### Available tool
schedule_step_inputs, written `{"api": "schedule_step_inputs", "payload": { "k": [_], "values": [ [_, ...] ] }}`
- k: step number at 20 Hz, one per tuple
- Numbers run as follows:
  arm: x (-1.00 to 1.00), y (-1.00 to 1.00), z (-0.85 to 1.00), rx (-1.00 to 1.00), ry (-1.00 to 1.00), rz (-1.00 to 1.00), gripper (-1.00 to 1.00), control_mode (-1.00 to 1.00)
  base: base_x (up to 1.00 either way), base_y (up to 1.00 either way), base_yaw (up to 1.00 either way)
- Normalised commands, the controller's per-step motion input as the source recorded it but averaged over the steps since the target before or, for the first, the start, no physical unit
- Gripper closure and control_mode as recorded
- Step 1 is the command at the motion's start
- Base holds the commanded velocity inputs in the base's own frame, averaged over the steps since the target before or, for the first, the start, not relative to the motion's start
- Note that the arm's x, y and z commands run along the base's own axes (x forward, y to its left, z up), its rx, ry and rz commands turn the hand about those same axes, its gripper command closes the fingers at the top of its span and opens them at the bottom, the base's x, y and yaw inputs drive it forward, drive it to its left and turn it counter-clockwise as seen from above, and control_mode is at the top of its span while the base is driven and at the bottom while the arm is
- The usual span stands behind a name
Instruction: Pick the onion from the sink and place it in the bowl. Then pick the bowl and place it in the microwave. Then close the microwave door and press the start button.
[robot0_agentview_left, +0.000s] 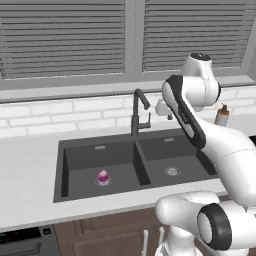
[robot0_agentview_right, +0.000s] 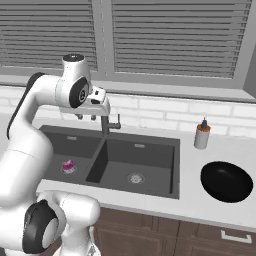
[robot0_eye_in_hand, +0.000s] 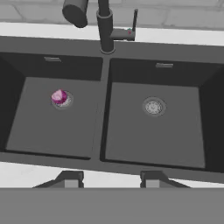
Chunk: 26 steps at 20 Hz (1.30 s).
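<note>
Hovering high above the sink (robot0_agentview_left: 135, 160), the jaws (robot0_eye_in_hand: 111, 177) stand apart and empty. The onion (robot0_eye_in_hand: 59, 96) rests on the left basin's drain. A clean pick would mean centring over it, descending vertically, clear of the faucet (robot0_agentview_left: 139, 111).

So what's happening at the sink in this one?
The arm is raised above the sink with its gripper pointing down at the two basins, fingers apart and holding nothing. The onion sits on the drain of the left basin, untouched. The bowl waits empty on the counter to the right of the sink, near a soap bottle. So the job looks barely started, with no pick made yet.
</note>
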Motion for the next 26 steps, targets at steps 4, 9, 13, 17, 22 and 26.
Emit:
{"api": "schedule_step_inputs", "payload": {
  "k": [4,9,13,17,22,26],
  "values": [
    [-0.41,0.33,0.0,0.0,-0.07,0.0,-1.0,-1.0,0.0,0.0,0.0],
    [-0.54,0.8,-0.08,0.0,-0.09,0.05,-1.0,-1.0,0.0,0.0,0.0],
    [-0.25,0.85,-0.24,0.0,0.0,0.06,-1.0,-1.0,0.0,0.0,0.0],
    [-0.02,0.84,-0.34,0.0,0.0,0.0,-1.0,-1.0,0.0,0.0,0.0],
    [0.08,0.86,-0.53,-0.01,0.08,0.0,-1.0,-1.0,0.0,0.0,0.0],
    [0.3,0.86,-0.49,0.0,0.15,-0.02,-1.0,-1.0,0.0,0.0,0.0]
  ]
}}
